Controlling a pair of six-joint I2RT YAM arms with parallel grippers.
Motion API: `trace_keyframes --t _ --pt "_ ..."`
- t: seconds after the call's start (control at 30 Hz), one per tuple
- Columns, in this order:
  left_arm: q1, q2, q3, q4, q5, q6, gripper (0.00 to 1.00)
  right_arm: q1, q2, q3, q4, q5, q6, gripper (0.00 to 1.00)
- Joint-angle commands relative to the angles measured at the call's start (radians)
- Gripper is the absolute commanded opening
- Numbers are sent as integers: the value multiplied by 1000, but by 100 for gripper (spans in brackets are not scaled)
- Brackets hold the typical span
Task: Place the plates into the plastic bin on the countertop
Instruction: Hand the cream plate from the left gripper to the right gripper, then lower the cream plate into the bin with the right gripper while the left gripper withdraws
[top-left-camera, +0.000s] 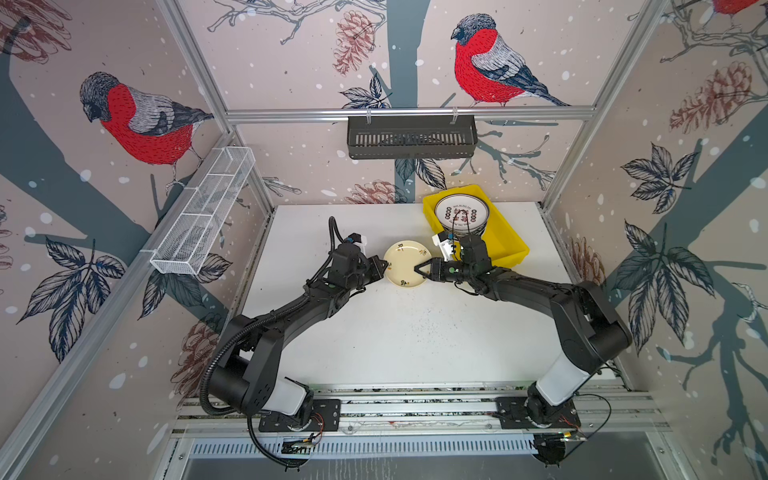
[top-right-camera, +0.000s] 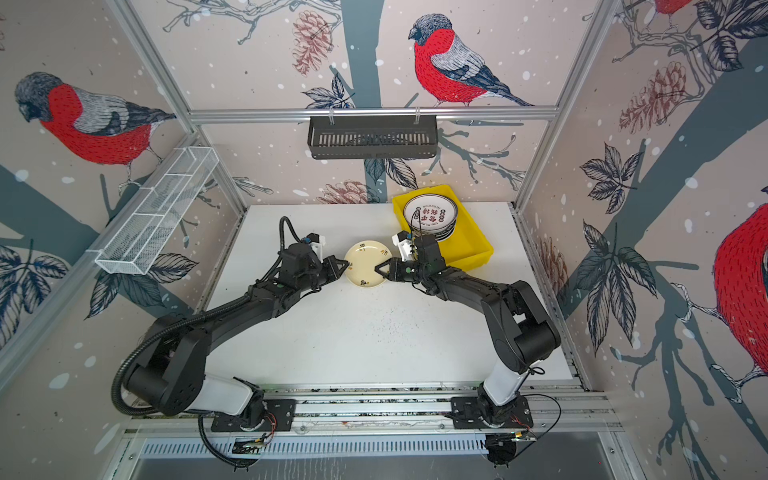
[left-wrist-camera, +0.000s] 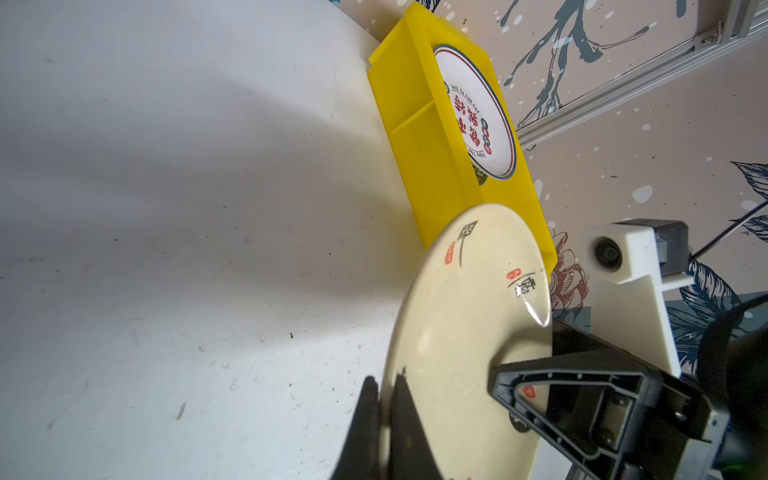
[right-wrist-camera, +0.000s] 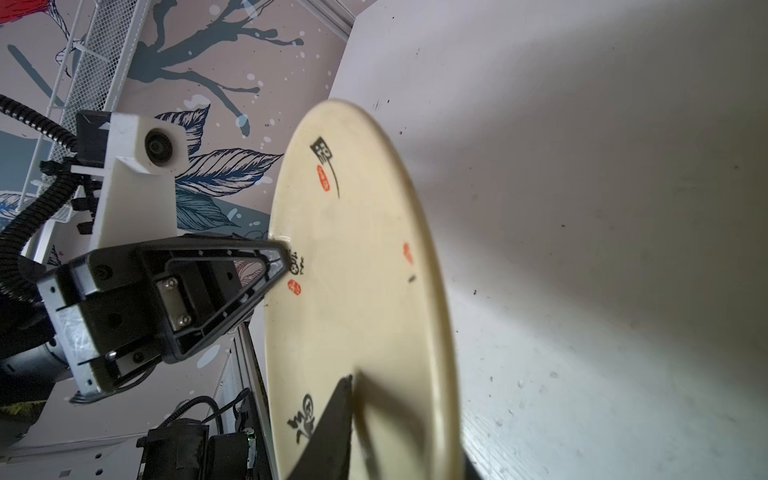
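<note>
Facing up, cream plate (top-left-camera: 405, 261), left pincer (top-left-camera: 385, 266) clamped on one rim, right pincer (top-left-camera: 417, 269) closing on the opposite rim

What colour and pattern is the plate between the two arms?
Cream plate with black brush characters and small red seals; clearest in the right wrist view.

Cream plate (top-left-camera: 405, 262): black brush-style characters, each paired with a small red seal stamp, on the rim at about 11, 2, 6 and 9 o'clock in a top view; none legible. White plate (top-left-camera: 461, 214), uppermost in the plastic bin (top-left-camera: 507, 243): red characters at centre, dark round badges at 3 and 9 o'clock. Arcs of tiny Latin lettering at 12 and 6 o'clock are too small to read.
</note>
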Motion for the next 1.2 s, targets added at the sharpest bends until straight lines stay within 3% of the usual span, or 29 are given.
trace_keyframes --t 0.0,0.17,0.27,0.3,0.4,0.5,0.67,0.87,1.17 --pt "-4 28 26 72 13 -17 0 1 -13 -9 48 -17 2 16" --pt "-6 86 65 89 35 -10 0 -8 -16 -13 50 -13 11 4" --pt "-6 103 80 100 51 -9 0 -15 -22 -14 54 -13 18 3" --pt "-6 107 85 100 53 -7 6 -19 -25 -16 57 -13 24 3" --pt "-6 104 92 100 60 3 43 -38 -33 -16 77 -17 47 2" --pt "-6 87 92 101 55 18 63 -59 -39 -8 90 -8 62 1" --pt "-6 34 92 76 23 72 78 -98 -26 22 84 8 60 1" --pt "-6 -66 69 26 -38 131 97 -218 3 83 97 22 76 1" --pt "-6 -160 26 -20 -84 210 98 -417 152 316 16 106 99 0"
